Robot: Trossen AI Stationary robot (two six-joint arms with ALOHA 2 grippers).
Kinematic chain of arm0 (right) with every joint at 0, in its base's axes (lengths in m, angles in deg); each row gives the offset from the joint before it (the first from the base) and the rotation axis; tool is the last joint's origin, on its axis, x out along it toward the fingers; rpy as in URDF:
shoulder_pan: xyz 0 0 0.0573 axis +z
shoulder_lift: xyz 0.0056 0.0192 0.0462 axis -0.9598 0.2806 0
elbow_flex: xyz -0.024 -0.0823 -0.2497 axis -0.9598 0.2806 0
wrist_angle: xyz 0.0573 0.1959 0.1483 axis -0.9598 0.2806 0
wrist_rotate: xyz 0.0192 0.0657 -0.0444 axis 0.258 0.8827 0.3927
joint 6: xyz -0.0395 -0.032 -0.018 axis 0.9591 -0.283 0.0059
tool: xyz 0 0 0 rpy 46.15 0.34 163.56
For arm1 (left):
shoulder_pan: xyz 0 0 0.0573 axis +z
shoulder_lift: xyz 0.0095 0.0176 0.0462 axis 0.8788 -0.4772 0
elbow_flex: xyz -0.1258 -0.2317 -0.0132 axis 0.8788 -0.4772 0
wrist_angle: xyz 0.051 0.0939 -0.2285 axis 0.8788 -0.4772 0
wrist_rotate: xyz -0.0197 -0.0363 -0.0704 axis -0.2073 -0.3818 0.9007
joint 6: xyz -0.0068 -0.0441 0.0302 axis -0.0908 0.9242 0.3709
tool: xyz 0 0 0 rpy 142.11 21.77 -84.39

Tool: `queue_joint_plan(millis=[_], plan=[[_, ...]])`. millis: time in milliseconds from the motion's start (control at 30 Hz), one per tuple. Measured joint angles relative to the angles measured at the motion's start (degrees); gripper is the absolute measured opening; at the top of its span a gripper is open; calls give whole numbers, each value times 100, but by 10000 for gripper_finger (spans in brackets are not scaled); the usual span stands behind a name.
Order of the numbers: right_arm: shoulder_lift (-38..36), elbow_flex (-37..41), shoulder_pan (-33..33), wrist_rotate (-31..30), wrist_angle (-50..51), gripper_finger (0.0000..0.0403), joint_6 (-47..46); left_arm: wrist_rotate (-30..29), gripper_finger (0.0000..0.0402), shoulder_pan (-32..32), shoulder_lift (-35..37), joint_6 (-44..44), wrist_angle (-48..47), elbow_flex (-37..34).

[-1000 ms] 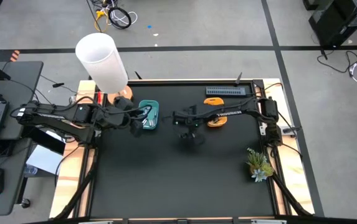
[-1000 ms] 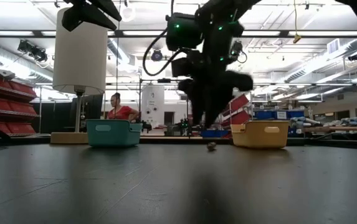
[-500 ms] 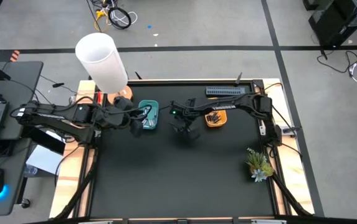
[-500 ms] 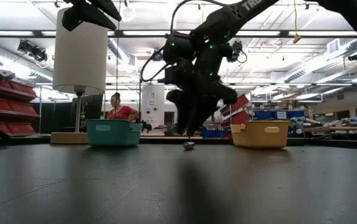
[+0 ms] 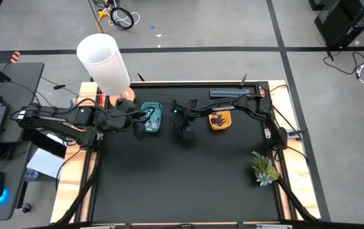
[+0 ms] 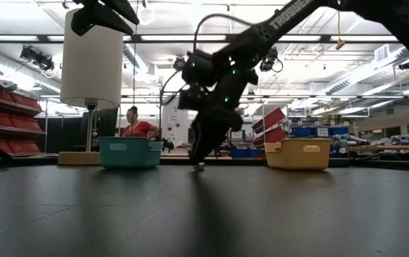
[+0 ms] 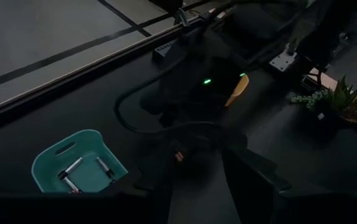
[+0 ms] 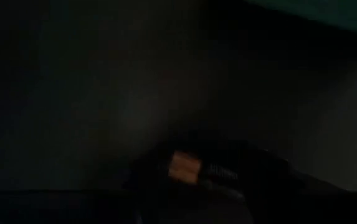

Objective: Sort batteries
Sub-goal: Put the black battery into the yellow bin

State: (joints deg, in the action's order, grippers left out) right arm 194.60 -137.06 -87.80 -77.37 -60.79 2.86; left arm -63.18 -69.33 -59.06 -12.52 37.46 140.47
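A teal tray with whitish-silver batteries sits at the far left of the table. A yellow tray with dark batteries stands to its right. My right gripper is low over the mat between the two trays, nearer the teal one, shut on a dark battery with a copper end. In the low view its fingers slant down to the table. My left gripper is open and waits at the teal tray's near side. My right gripper has the dark battery between its two fingers, which slant down from above. The copper end and part of the dark body show between them. The battery sits at table level; whether it touches the mat I cannot tell.
A white lamp shade rises at the far left corner, beside the teal tray. A grey strip device lies along the far edge, and a small plant stands at the right edge. A person in red is in the room behind.
My right gripper has moved toward the table's left, from in front of the yellow tray toward the teal tray, staying low and leaning over. The dark battery has travelled with it, just at the mat's surface.
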Motion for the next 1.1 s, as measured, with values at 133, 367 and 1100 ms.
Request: queue_joint_plan(millis=[133,367,1100], plan=[[161,-9,-86,106,-65,182,-397,7,147,0,-1,28,28,-2],[171,4,-114,-83,-405,163,-318,121,147,-9,-1,269,6,0],[-642,133,-448,10,688,186,296,258,147,-9,-1,132,-5,0]])
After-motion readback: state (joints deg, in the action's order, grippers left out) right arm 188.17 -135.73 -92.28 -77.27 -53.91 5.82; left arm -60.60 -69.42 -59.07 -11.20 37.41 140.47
